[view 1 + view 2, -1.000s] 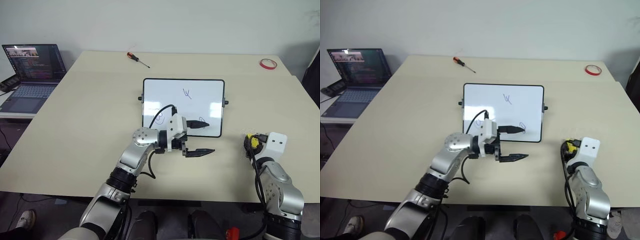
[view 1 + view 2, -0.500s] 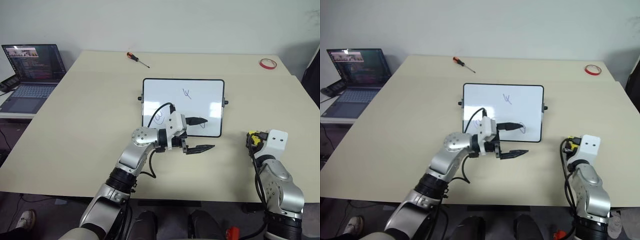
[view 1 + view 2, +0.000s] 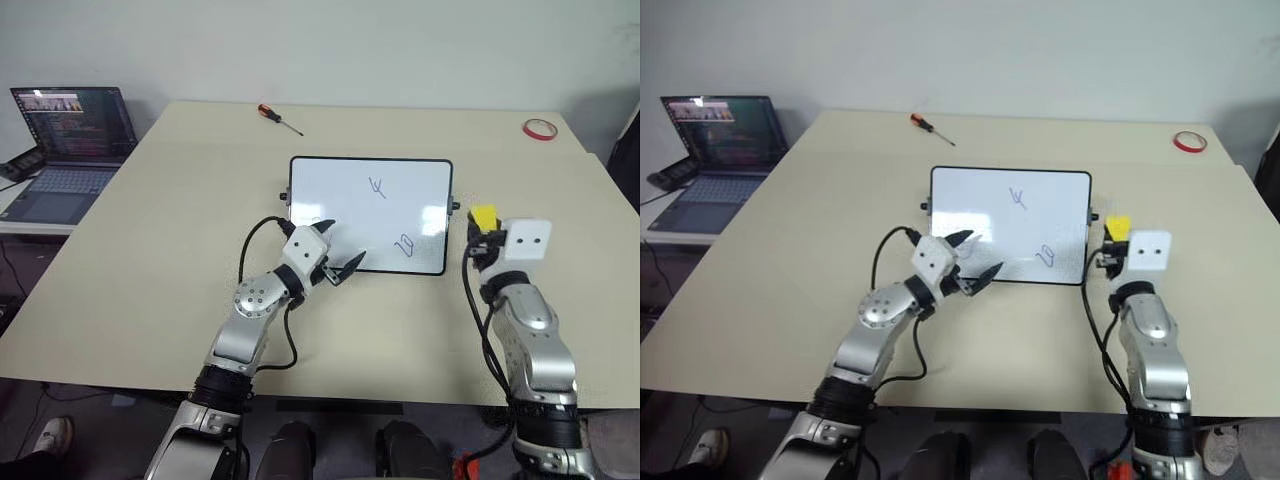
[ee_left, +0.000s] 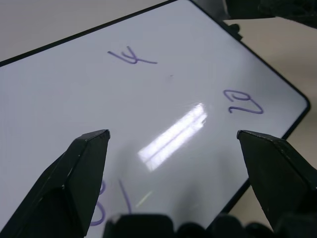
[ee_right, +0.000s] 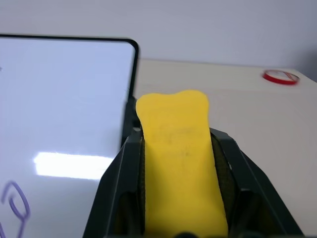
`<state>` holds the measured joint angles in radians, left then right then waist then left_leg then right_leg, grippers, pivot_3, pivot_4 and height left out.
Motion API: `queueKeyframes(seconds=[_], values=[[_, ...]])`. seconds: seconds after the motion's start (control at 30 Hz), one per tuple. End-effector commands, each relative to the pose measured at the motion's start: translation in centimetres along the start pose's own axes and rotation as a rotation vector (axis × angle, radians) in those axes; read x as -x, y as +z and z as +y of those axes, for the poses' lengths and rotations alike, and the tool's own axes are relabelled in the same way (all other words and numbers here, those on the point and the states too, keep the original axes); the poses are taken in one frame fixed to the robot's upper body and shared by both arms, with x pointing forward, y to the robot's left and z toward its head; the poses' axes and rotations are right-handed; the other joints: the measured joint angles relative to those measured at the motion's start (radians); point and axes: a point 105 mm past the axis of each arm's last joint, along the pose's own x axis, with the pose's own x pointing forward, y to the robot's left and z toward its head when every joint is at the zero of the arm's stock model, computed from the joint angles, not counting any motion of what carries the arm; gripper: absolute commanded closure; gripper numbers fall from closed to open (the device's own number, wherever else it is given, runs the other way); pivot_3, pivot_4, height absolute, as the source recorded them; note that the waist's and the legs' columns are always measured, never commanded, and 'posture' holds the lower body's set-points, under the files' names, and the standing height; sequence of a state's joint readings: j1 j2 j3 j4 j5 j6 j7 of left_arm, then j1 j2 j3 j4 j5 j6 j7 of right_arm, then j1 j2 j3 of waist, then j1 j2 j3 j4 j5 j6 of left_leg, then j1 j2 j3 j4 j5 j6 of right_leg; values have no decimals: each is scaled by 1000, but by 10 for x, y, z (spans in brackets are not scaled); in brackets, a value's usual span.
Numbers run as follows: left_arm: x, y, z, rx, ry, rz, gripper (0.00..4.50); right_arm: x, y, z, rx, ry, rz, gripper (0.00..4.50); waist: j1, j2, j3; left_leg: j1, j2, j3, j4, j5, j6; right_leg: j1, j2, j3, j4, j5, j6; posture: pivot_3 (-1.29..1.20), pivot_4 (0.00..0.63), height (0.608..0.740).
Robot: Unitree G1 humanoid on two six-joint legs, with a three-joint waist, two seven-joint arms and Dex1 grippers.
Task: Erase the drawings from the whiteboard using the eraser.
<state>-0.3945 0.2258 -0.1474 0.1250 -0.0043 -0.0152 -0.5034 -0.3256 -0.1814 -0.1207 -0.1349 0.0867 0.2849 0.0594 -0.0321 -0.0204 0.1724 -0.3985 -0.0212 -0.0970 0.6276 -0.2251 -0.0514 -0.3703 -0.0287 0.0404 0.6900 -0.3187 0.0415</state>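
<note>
Glossy whiteboard (image 3: 370, 205), matt table (image 3: 150, 250), soft-looking eraser (image 5: 181, 163).

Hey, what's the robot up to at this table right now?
It is about to wipe a whiteboard propped up on the table. The right tool is shut on a yellow eraser, held beside the board's right edge. The left tool is open over the board's near left corner. The blue drawings are not yet wiped.
</note>
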Motion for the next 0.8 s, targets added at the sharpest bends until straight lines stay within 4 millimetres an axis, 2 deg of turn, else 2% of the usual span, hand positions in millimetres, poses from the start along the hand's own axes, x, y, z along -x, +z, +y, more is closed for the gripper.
queueKeyframes(seconds=[0.03, 0.2, 0.37, 0.57, 0.63, 0.8], values=[[-1, 10, 8, -26, 64, -34, 0, -15, 20, 16, 4, 52, -94, 3169, 0, 0, 0, 0, 0, 0, 0, 0, 0, 0, 0, 0, 0, 0, 0, 0, 150, 740], [-3, 11, 12, -24, 85, -34, 0, -47, 38, 58, -29, 169, -162, 3169, -6, 0, 0, 0, 0, 1, 0, 0, 0, -2, 0, 1, 1, 0, 0, 0, 150, 740], [-5, 12, 12, -25, 84, -39, 0, -64, 47, 88, -35, 253, -195, 3169, -9, 0, 0, -1, 1, 1, 0, 0, 0, -2, 0, 0, 2, 0, 0, 0, 150, 740], [-9, 16, 13, -31, 85, -50, 0, -72, 42, 110, -4, 336, -189, 3169, -4, 0, 0, -1, 0, 1, 0, 0, 0, -2, 0, 0, 2, 0, 0, 0, 150, 740], [-9, 17, 15, -36, 89, -51, 0, -75, 29, 119, 92, 370, -128, 3169, -4, 0, 0, -1, 0, 1, 0, 0, 0, -3, 0, 0, 2, 0, 0, 0, 150, 740], [-9, 16, 18, -41, 95, -51, 0, -80, 16, 121, 160, 366, -72, 3169, -7, 0, 0, -1, 1, 1, 0, 0, 0, -3, 0, 1, 2, 0, 0, 0, 150, 740]])
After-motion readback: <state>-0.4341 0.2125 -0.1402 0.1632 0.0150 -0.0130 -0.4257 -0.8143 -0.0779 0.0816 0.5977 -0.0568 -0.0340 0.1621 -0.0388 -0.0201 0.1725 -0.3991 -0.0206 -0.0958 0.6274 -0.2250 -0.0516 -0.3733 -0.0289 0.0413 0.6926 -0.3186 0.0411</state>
